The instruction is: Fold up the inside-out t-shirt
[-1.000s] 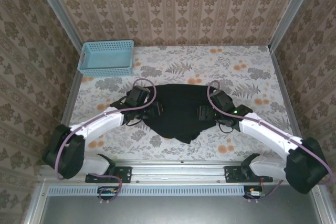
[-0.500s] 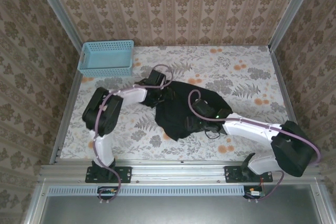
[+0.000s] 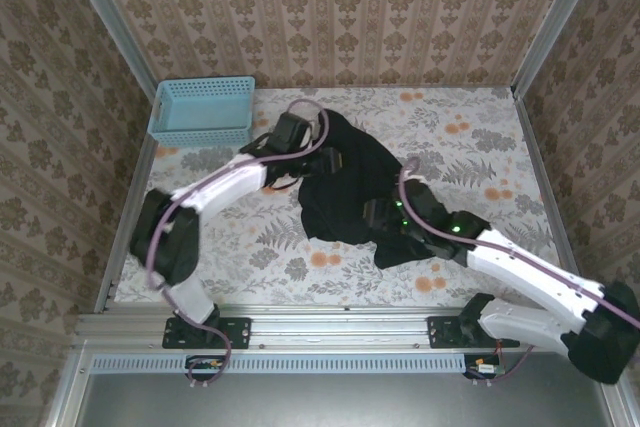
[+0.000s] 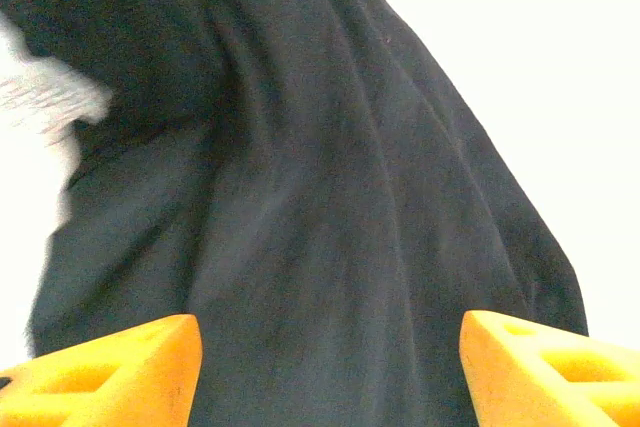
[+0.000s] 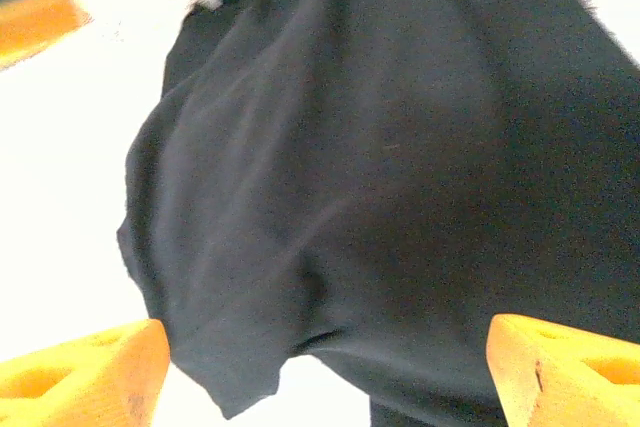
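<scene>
On the table (image 3: pixel 480 137), the black t-shirt (image 3: pixel 350 182) lay bunched. The left gripper (image 4: pixel 325 367) stood part open and the right gripper (image 5: pixel 320 372) open, close to it.

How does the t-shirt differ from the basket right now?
The t-shirt is black; the basket is light blue. The t-shirt lies bunched mid-table; the basket stands at the far left corner. The t-shirt covers more area than the basket. Both sit on the table.
</scene>
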Motion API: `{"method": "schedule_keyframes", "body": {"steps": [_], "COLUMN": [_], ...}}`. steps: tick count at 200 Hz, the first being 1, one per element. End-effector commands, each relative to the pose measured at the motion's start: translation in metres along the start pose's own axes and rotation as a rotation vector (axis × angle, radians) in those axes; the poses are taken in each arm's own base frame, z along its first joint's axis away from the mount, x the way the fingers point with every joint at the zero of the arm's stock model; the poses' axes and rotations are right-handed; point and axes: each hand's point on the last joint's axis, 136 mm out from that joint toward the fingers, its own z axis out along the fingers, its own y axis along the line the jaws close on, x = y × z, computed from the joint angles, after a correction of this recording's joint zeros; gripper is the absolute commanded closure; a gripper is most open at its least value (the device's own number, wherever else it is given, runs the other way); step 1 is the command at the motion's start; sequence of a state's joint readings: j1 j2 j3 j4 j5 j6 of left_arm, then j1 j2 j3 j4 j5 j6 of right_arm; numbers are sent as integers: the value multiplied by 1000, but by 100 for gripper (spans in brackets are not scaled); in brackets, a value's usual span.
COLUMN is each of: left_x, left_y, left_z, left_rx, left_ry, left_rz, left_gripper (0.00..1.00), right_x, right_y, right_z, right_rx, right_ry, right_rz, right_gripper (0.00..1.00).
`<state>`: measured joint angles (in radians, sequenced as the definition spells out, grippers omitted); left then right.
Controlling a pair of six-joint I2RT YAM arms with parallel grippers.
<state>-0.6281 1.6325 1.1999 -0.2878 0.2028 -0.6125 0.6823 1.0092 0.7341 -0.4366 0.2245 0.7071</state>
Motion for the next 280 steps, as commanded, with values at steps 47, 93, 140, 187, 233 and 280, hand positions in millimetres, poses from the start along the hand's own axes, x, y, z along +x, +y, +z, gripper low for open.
{"method": "schedule_keyframes", "body": {"steps": [47,93,140,187,233,280], "left_x": [119,125,116,105,74,10], "left_y": [46,42,38,36,47,39], "left_z": [-28,-2,29,32,-9,-93], "left_rx": [-118,-85,-91,-89,-116,-83], "left_ry": [54,94,119,110,40,-141], "left_rz": [67,85,66,71,67,80], "left_gripper": [29,33,49,75,98,100], "right_x": [73,91,110,108,71,-18], "right_y": [-97,-94,-81,-62,-85,-107], "right_z": [7,14,34,47,17,-62], "right_rx": [308,287,217,190,350,473], "right_ry": [169,191,244,295,189,-50], "right_rz": [134,189,242,192,75,-16], "right_gripper": [21,21,21,35,81,97]}}
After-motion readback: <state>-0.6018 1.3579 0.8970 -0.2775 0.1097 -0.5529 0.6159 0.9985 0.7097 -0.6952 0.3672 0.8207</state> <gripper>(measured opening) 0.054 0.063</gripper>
